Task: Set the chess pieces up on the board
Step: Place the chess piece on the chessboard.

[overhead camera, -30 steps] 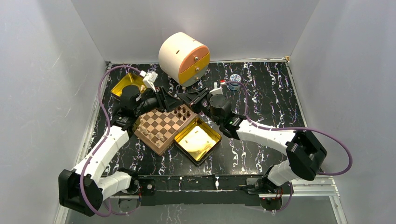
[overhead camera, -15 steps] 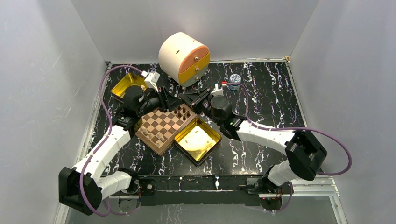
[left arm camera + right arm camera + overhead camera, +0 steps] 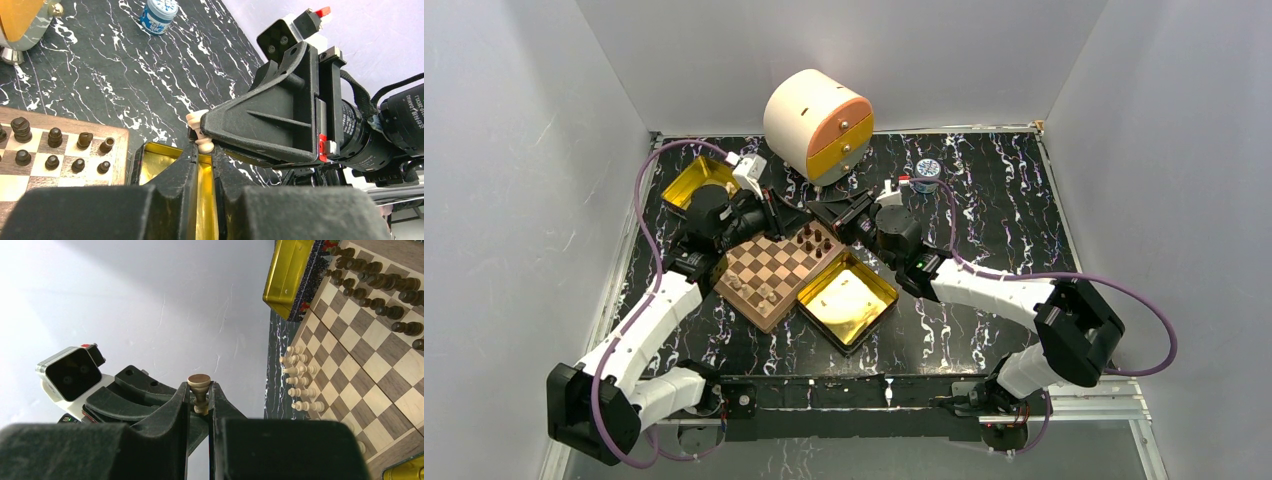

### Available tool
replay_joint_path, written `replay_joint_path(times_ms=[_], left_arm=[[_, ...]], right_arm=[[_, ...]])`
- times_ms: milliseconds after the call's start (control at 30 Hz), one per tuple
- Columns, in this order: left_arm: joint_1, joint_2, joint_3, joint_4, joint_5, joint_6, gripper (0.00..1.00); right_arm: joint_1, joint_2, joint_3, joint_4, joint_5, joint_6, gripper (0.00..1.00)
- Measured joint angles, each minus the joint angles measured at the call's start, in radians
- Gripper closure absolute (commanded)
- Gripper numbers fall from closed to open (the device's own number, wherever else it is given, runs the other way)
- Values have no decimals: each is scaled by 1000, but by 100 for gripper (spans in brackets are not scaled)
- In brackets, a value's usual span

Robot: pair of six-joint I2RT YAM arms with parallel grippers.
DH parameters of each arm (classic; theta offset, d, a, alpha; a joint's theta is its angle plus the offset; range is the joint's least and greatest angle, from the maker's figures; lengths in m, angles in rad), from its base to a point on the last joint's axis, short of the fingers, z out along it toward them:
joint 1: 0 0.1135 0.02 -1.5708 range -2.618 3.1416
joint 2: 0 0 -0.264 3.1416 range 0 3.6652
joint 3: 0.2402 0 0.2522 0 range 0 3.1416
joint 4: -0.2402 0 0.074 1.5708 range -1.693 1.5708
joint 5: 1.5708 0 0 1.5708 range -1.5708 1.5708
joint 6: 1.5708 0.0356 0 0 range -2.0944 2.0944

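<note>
Left end effector [image 3: 202,150] has closed around the light chess piece [image 3: 194,120]

Plain pale-grey walls [image 3: 534,150] closed in the space on three sides and met at sharp corners. The counter [image 3: 1004,210] was black, veined with white like marble, and a silvery metal rail [image 3: 1104,405] edged its near side. Soft, even light lay over everything, leaving only faint shadows.
</note>
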Motion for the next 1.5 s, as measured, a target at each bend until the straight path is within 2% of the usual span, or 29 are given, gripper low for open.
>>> replay_joint_path(times_ms=[33,433,600,833,1000,1100,1233,1367,1500], left_arm=[[-1,-4,0,-7,-2,6,100],[-16,-17,-3,-96,36,42,100],[-18,-37,-3,-142,60,73,100],[-3,-47,13,-260,14,115,100],[-3,-14,93,-406,7,161,100],[-3,3,145,-510,-19,188,100],[-3,57,251,-713,-121,223,100],[13,159,344,-895,-207,268,100],[42,266,398,-1032,-257,320,100]], right_arm=[[0,0,-2,0,-1,0,90],[8,-64,-105,27,-27,-5,78],[16,-107,-141,19,-31,-30,68],[19,-188,-198,-32,-26,-101,52],[19,-241,-199,-60,-40,-323,47],[19,-255,-166,-131,-96,-566,47],[19,-281,-118,-243,-157,-795,47],[19,-354,-118,-322,-190,-909,47],[19,-423,-119,-377,-203,-943,45]])
